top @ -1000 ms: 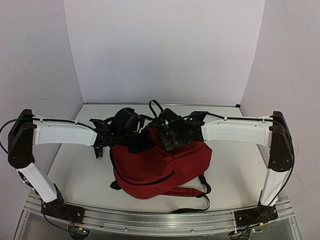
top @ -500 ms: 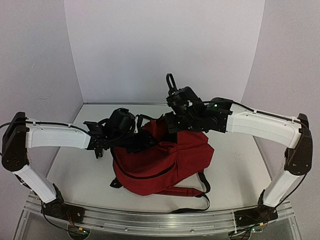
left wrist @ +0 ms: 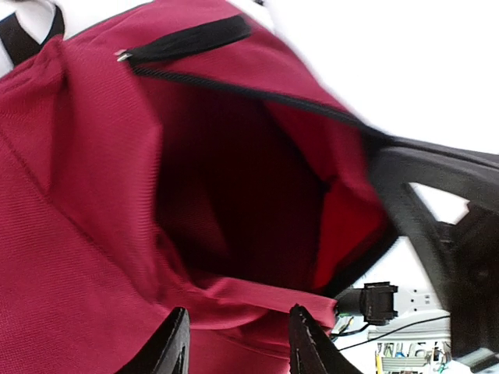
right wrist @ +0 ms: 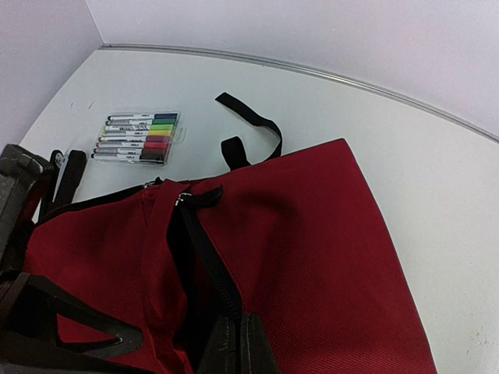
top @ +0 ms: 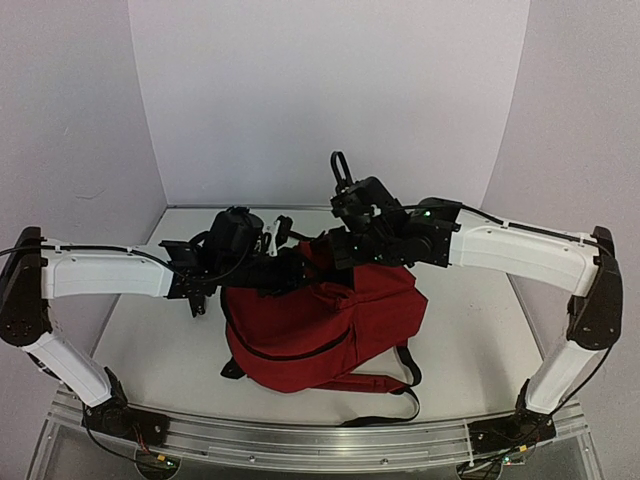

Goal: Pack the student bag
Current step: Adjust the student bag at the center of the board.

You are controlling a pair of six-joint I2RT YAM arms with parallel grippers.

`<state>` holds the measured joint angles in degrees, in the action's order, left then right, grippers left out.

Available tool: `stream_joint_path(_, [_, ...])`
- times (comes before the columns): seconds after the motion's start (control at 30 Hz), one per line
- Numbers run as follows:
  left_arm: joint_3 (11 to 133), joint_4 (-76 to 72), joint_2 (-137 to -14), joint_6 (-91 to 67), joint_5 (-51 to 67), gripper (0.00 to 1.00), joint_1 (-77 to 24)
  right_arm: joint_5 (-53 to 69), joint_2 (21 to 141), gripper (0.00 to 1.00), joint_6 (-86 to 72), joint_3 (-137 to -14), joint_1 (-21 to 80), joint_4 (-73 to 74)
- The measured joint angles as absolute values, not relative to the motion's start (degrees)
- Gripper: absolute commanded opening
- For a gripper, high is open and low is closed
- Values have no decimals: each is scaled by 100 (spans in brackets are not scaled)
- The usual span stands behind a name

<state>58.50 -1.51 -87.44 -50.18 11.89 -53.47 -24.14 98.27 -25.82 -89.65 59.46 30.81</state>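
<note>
Light: bright, even; soft shadow under bag (top: 330,330).
Left wrist: blurred, background blown white.
Right wrist: sharp.

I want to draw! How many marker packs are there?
1: the marker pack lies on the table beside the red backpack. More may be hidden inside it.

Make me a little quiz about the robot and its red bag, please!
1. True or false: the red backpack is zipped shut.
2. What lies on the table beside the backpack? A) a pack of markers B) scissors C) a ball
3. Which hand is clamped shut on the backpack?
Key: 1 false, its top gapes open. 2 A. 3 the right hand.
</note>
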Motion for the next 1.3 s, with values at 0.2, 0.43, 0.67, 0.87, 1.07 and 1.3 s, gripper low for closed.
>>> stream_joint_path(0.2, [5860, -198, -8725, -4926, 1247, 24, -5358, -2405, 9830, 0, -2600, -8965, 5946, 3076])
stream_joint_path(0.43, [6329, -219, -9481, -4901, 1383, 17, -5358, -2333, 9830, 0, -2693, -8965, 5946, 3060])
stream_joint_path(0.67, [6413, -449, -10054, -5051, 1444, 16, -5360, -2310, 9824, 0, -2745, -8965, 5946, 3048])
stream_joint_path(0.87, [6396, -464, -10061, -5101, 1436, 20, -5366, -2327, 9824, 0, -2755, -8965, 5942, 3048])
stream_joint_path(1.07, [6667, 112, -9924, -4813, 1311, 49, -5399, -2350, 9824, 0, -2791, -8965, 5944, 3045])
stream_joint_path(1.3, [6751, 1482, -8689, -4370, 756, 76, -5312, -2417, 9783, 0, -2851, -8911, 5942, 3035])
